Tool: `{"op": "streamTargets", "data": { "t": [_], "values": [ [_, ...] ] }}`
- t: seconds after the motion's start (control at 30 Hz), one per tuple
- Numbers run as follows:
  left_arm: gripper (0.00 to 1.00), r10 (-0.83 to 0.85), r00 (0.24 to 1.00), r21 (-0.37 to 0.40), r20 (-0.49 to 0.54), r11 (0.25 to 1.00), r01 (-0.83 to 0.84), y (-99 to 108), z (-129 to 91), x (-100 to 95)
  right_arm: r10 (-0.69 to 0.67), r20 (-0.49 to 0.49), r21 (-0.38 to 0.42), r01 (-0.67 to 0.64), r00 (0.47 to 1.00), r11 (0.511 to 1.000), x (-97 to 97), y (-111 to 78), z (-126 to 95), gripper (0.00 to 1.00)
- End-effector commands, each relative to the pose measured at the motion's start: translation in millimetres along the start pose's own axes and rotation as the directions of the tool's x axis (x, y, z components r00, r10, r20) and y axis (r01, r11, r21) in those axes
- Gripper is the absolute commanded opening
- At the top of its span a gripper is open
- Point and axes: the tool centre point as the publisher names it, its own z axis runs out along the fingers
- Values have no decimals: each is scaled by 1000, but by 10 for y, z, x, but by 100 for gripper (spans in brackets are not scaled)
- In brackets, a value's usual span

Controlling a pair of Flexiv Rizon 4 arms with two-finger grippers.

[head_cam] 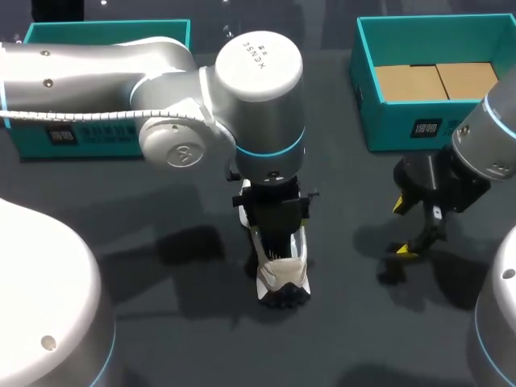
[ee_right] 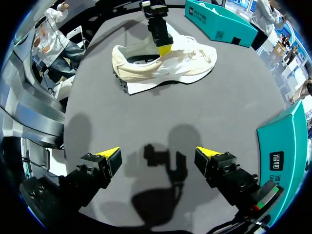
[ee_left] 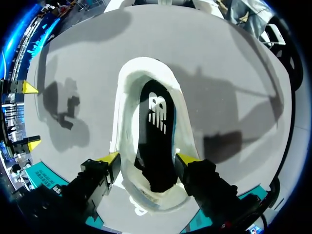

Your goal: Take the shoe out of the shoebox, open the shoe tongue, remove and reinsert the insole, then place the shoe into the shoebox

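While the shoe [head_cam: 282,272] stands mid-table [head_cam: 185,339], left gripper [ee_left: 148,157] straddling the front of its opening, grip cannot be told, right gripper [ee_right: 158,155] released, right of shoe, shoebox [head_cam: 387,121] far right

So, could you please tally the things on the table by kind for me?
Shoe: 1
Insole, black, inside the shoe: 1
Teal boxes: 2
Total: 4
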Motion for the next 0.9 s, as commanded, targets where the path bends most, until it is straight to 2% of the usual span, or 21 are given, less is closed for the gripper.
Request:
{"op": "streamTargets", "data": {
  "t": [0.03,0.13,0.23,0.27,0.9],
  "values": [
    [75,2,1000,-2,-3,1000,-2,14,-16,-1,0,3,1,0,1000,1000,14,-3,3,100],
    [77,-1,1000,0,-7,1000,1,43,-30,11,0,3,1,0,1000,1000,14,-3,3,100],
    [90,-3,1000,3,-9,1000,3,56,-44,23,0,3,1,0,1000,1000,14,-3,3,100],
    [91,-5,1000,3,-10,1000,5,61,-52,27,0,3,1,0,1000,1000,14,-3,3,100],
    [89,-2,1000,-1,14,1000,2,316,-241,72,0,3,1,0,1000,1000,14,-3,3,100]
  ]
}}
